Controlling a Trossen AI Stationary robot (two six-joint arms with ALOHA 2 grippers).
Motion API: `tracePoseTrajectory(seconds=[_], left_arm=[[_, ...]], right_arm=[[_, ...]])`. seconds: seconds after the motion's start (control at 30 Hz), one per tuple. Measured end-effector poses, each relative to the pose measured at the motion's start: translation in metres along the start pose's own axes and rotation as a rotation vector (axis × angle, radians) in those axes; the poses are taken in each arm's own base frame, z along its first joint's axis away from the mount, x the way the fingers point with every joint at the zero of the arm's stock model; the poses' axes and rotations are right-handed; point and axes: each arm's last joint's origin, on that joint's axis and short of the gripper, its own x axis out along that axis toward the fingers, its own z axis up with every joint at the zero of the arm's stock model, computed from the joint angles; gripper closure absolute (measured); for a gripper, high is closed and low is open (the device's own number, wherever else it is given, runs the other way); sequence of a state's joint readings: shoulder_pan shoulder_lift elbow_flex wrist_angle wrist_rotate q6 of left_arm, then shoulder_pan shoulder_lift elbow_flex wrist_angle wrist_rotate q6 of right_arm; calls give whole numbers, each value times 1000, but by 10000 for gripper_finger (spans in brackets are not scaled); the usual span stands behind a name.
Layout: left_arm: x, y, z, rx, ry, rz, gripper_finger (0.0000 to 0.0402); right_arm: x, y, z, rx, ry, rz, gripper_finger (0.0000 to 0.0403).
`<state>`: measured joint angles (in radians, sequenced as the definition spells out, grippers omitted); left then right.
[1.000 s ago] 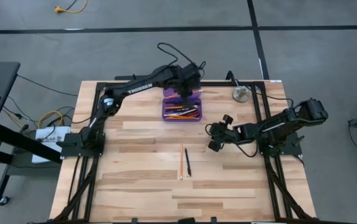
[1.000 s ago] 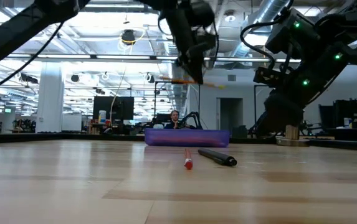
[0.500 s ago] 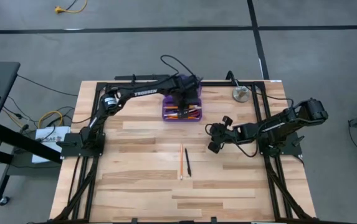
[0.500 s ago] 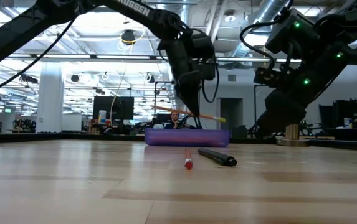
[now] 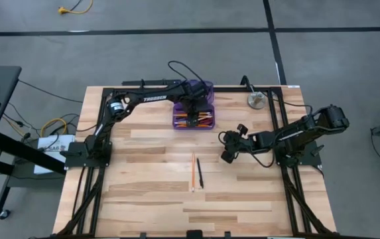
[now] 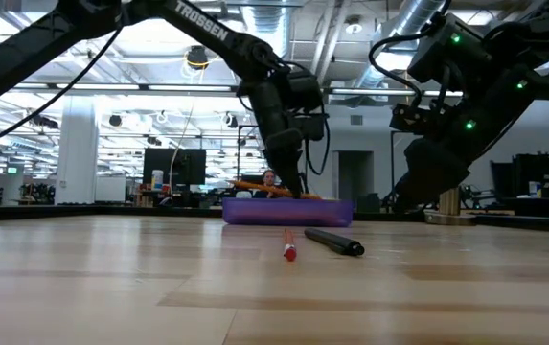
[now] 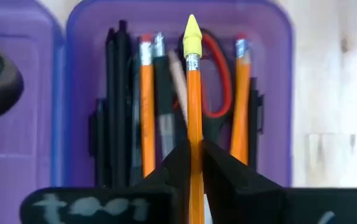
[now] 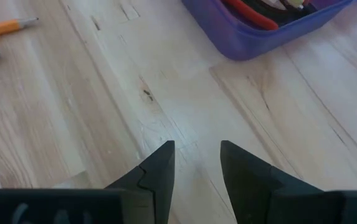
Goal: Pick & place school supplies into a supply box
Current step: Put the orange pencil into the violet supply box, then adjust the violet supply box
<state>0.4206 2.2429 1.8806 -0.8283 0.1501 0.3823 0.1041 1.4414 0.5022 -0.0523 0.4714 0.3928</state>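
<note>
Left wrist view gives us the best look at the box [image 7: 278,74]: a purple, half-clear plastic case, and its open lid [image 7: 16,93] lies flat beside it. Inside we see orange pencils [image 7: 146,106] with silver ferrules, black pens [image 7: 117,99] and the red loop of the scissors [image 7: 218,74]. The left gripper [image 7: 192,155] is directly over the box and its two dark fingers pinch one orange pencil [image 7: 194,93] with a yellow cap eraser at the far end. The fingers touch the pencil on both sides, so we call it closed on the pencil.

From the high view we see where the box [image 5: 193,123] stands: near the far edge of the table [image 5: 143,199], in the middle. The left gripper [image 5: 191,110] reaches down into it. A loose pencil [image 5: 192,172] and a pen [image 5: 199,172] lie side by side near the table's middle, well apart from the box. A silver disc [image 5: 256,100] sits at the far right corner. The right gripper [image 5: 228,147] waits to the right of the loose pair.

Only the low view shows height: the held pencil [image 6: 255,186] lies about level, just above the rim of the box [image 6: 288,211].

Right wrist view shows the right gripper [image 8: 197,165] above bare wood, its fingers apart with nothing between them.
</note>
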Motion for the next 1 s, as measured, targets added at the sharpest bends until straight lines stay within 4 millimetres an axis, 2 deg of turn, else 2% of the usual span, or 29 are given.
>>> tracePoseTrajectory(seconds=[0.2,0.37,0.53,0.67,0.73,0.8,1.0], left_arm=[[-2,10,-4,-27,11,24,357],[-2,10,-5,-30,14,23,329],[-4,6,-2,-39,20,12,299],[-17,-4,6,-26,8,-15,284],[-33,-10,13,-18,-35,-9,280],[-58,-18,20,-9,-98,0,278],[-161,-49,32,8,-398,21,278]], right_arm=[[0,0,0,1,0,1,280],[0,0,0,1,0,1,280],[0,0,0,1,0,1,280],[0,0,0,1,0,1,280],[0,0,0,1,-1,1,280],[0,0,0,2,-2,1,280],[0,1,1,14,-13,7,280]])
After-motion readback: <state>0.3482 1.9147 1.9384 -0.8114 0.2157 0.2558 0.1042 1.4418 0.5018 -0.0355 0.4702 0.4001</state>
